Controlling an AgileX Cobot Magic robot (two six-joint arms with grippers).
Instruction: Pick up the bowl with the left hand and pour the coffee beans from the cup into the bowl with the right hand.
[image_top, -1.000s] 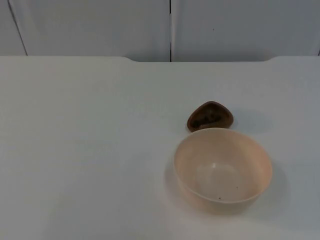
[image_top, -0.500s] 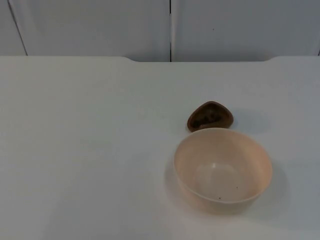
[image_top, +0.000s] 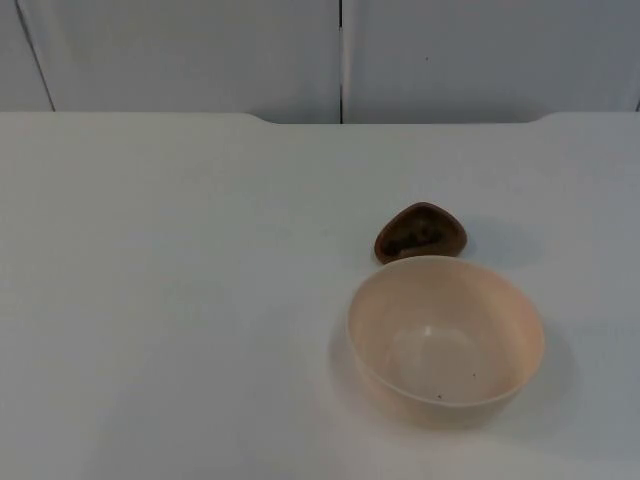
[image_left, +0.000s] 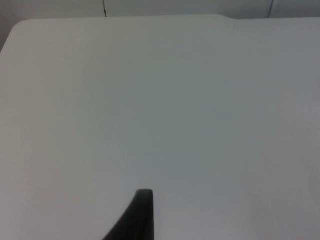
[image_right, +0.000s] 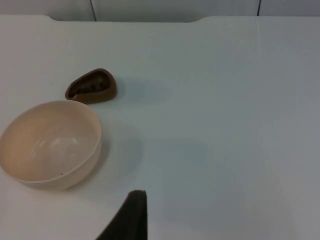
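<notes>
Small brown wooden cup (image_top: 421, 232) touching big round peach plastic bowl (image_top: 446, 338) at 12 o'clock. Could tip, spilling beans. Both hands: empty; open or closed, cannot tell.

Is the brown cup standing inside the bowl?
No, in the top view the brown cup stands on the table just behind the bowl, outside its rim.

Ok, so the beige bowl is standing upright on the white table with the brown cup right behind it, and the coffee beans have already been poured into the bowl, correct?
Not quite. The bowl is upright on the table with the brown cup right behind it, but no pour has happened: the top view shows the bowl's inside bare apart from a few dark specks. The dark contents sit in the cup, as the right wrist view also shows.
</notes>
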